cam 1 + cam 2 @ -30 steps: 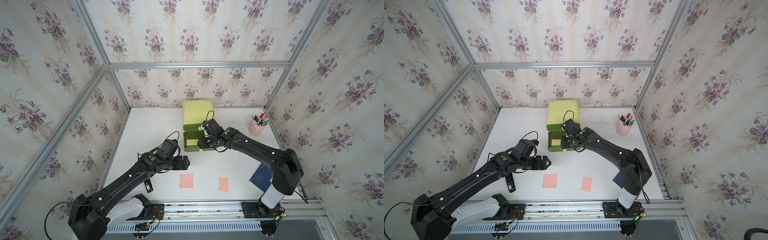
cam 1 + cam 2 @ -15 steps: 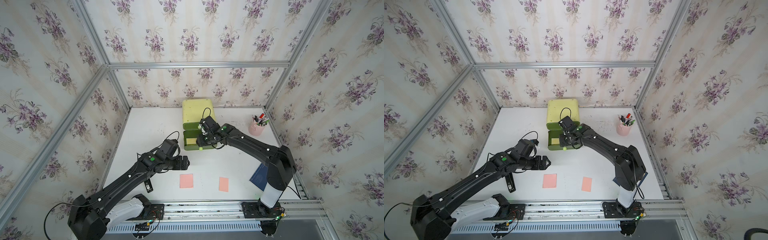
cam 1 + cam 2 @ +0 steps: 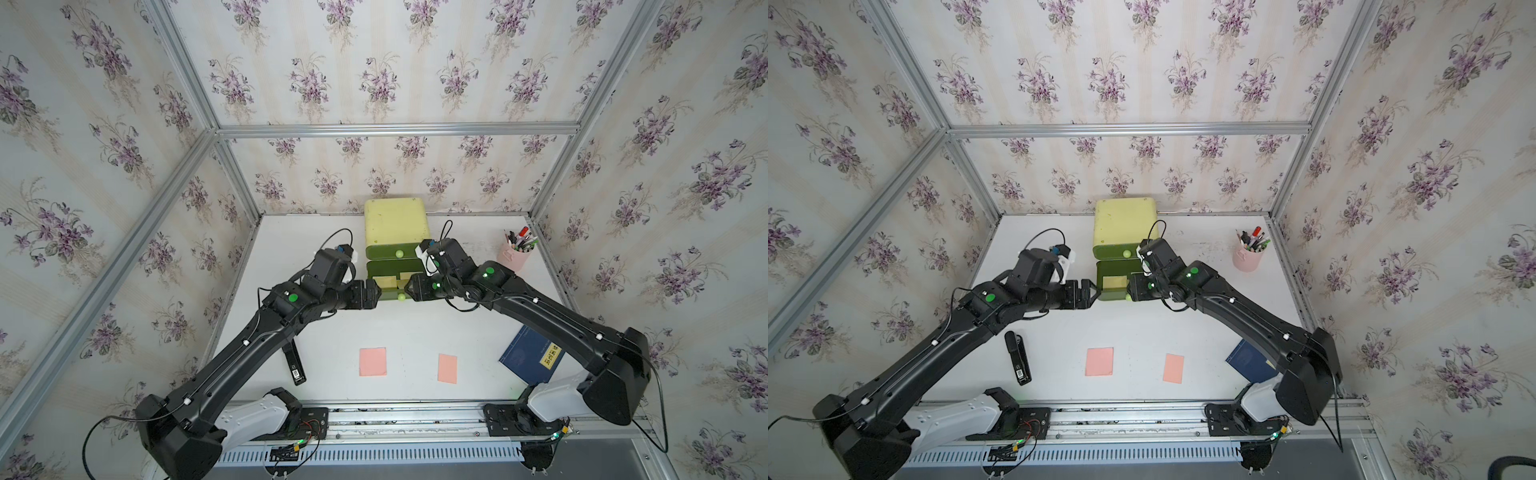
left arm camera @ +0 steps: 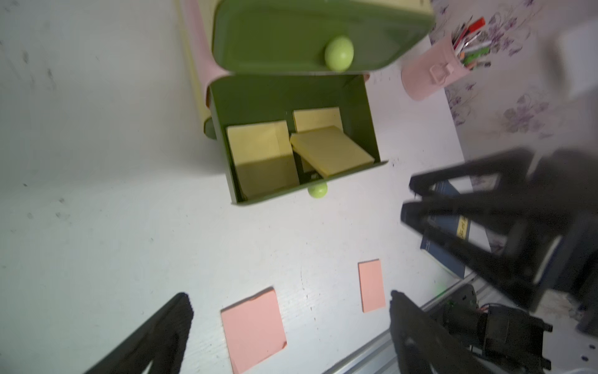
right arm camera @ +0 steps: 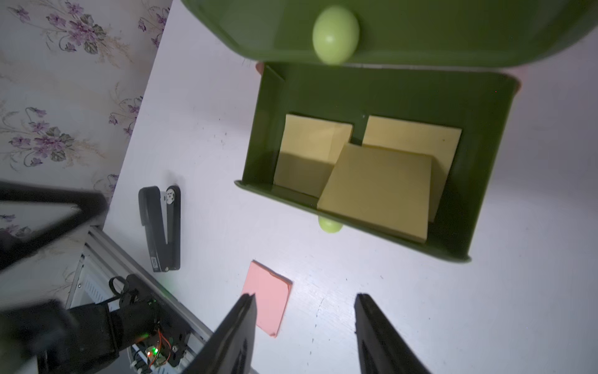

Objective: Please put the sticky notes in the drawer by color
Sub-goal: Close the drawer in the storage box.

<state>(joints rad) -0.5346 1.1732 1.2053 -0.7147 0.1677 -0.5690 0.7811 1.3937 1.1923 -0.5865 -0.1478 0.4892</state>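
Sticky notes [image 3: 372, 362]; thin flat paper squares

left hand [image 4: 289, 295] wide, right hand [image 5: 304, 296] ajar

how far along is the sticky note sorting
Done: three yellow sticky notes lie in the open drawer, one tilted up on its front rim. In hand: nothing; the left gripper and right gripper are both open and empty beside that drawer. Left: two pink sticky notes on the table. No blue ones show anywhere.
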